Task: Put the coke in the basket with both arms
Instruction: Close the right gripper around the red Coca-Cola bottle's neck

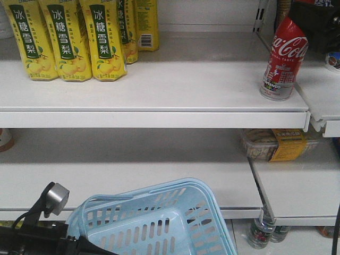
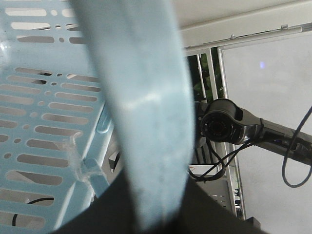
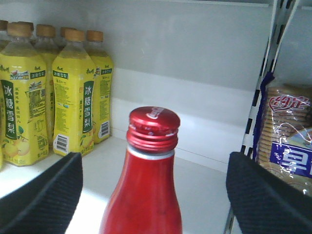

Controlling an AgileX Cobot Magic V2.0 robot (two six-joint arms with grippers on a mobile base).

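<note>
The coke [image 1: 283,57], a slim red bottle with white script, stands upright at the right end of the upper shelf [image 1: 159,90]. In the right wrist view its red cap and neck [image 3: 152,161] rise midway between the two black fingers [image 3: 44,195], with wide gaps on both sides. My right gripper [image 3: 153,200] is open around the neck and does not touch it. The pale blue basket [image 1: 159,223] hangs tilted below the lower shelf. My left gripper [image 2: 156,207] is shut on the basket's blue handle [image 2: 141,97], and the slotted wall [image 2: 39,122] shows beside it.
Yellow pear-drink bottles [image 1: 74,37] fill the upper shelf's left end. A biscuit packet [image 3: 287,141] sits past the shelf upright [image 3: 263,83] on the coke's right. A food tray [image 1: 279,144] lies on the lower shelf, with small bottles [image 1: 261,231] underneath.
</note>
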